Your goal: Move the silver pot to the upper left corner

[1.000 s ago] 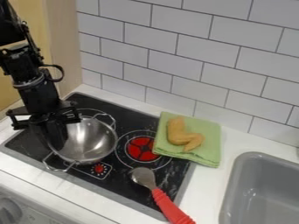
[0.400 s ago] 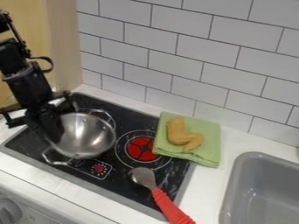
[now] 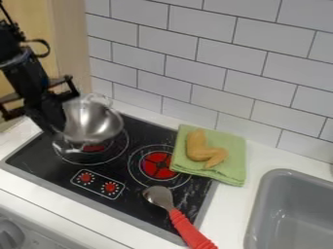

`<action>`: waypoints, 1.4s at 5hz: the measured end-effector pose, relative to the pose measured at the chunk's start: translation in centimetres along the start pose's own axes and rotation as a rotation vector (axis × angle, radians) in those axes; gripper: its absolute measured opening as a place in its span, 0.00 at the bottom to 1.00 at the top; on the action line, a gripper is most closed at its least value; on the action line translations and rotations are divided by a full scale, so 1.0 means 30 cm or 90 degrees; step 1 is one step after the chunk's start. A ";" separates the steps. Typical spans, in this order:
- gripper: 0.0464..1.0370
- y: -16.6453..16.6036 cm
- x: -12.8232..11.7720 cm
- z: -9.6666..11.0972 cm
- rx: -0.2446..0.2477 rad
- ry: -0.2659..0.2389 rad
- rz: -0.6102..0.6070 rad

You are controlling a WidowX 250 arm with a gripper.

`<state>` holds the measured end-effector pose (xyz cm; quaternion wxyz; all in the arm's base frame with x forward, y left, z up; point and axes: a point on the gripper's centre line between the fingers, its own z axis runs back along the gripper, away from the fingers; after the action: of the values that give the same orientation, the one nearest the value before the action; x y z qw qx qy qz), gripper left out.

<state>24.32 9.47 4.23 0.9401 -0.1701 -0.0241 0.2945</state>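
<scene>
Clasping the silver pot by its left side, the jaws of the gripper hold it tilted.

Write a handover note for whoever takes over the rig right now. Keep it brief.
Tool: closed on the left side of the shiny silver metal pot with loop handles.
Pot: tilted and apparently raised, over the back left part of the black cooktop.
Done: pot gripped and up at the back left.
Left: probably lower it level into the upper left corner, let go, back the arm off.
Also there: red-handled metal spoon at the cooktop's front right; tan toy chicken wing on the folded green cloth.
</scene>
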 end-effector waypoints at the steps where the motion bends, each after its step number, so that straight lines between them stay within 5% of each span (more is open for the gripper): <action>1: 0.01 -0.026 0.094 0.019 0.059 -0.049 0.055; 2: 0.01 -0.045 0.164 -0.035 0.068 -0.037 0.105; 6: 0.03 -0.071 0.248 -0.106 0.057 -0.102 0.281; 7: 0.17 -0.060 0.235 -0.110 0.071 -0.097 0.320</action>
<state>31.61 11.03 1.34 0.8408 -0.0957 -0.0358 0.5316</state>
